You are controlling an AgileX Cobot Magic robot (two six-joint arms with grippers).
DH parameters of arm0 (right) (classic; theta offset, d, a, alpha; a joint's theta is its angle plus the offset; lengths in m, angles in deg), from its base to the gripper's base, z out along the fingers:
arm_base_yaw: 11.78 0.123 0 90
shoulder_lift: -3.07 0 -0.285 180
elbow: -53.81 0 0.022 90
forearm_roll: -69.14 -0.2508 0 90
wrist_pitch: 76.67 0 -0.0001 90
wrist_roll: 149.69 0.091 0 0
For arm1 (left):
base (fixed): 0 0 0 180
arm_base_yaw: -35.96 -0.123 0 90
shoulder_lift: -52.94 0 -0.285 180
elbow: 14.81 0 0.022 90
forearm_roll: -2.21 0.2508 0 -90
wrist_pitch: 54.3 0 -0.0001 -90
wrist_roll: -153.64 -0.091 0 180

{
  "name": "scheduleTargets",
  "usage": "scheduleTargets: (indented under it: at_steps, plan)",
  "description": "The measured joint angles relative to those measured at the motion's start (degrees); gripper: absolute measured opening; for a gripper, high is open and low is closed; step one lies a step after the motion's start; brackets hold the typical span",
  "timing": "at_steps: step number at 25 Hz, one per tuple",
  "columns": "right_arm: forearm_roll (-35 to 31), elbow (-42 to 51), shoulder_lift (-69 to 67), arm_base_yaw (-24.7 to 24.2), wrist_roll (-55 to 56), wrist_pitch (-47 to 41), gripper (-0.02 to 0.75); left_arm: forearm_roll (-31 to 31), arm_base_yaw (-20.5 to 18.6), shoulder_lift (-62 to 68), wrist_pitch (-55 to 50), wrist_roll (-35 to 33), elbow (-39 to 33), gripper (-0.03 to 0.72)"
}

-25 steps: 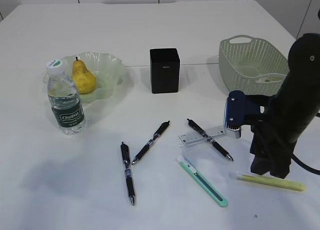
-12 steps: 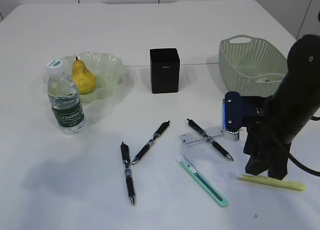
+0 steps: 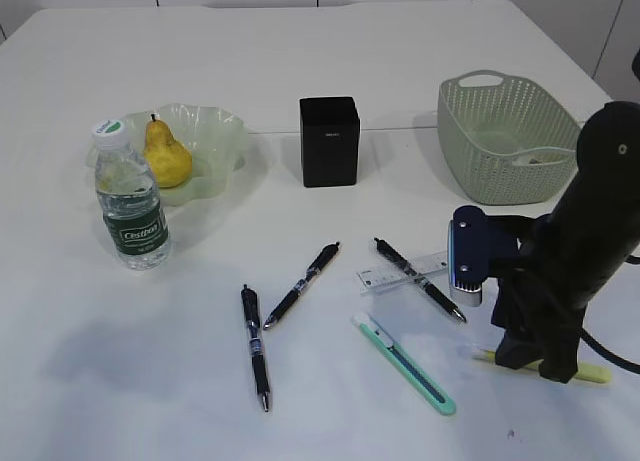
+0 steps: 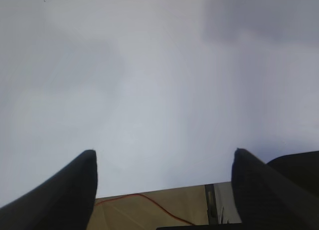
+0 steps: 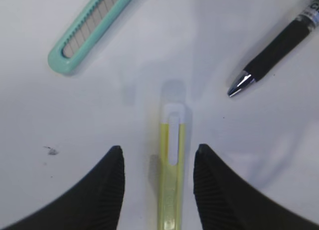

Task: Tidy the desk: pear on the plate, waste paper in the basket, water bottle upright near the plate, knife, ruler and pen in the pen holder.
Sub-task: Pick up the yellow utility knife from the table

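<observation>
Straddling the yellow knife (image 5: pixel 172 180), right hand (image 5: pixel 157 182) half-spread, untouching, seen from its wrist and the high view.

1. Water bottle (image 3: pixel 131 212): dark green label with white brand lettering, reading C'estbon.
2. Ruler (image 3: pixel 405 272): black graduation marks, numerals illegible.
3. Pen holder (image 3: pixel 329 141): faint front mark, unreadable.

Pear (image 3: pixel 167 157) on the plate (image 3: pixel 222 133), far left of the bench (image 3: pixel 300 51); water bottle (image 3: pixel 131 203) upright just before it. Pen holder (image 3: pixel 329 141) mid-bench, basket (image 3: pixel 505 134) right of it. Before these, three pens; the rightmost (image 3: pixel 420 280) across the ruler (image 3: pixel 392 274). Two utility knives nearest: one (image 3: pixel 405 363) centre-right, the other (image 5: pixel 171 172) between the right tool's (image 5: pixel 157 185) fingers.
</observation>
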Motion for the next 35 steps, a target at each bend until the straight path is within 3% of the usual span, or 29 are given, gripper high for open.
scheduleTargets:
  at_steps: [35]
  plan:
    - [0.00, 0.20, -3.59, -3.31, 1.98, 3.00, 0.369, 0.00, 0.00, 0.00, 0.00, 0.00, 0.00, 0.593]
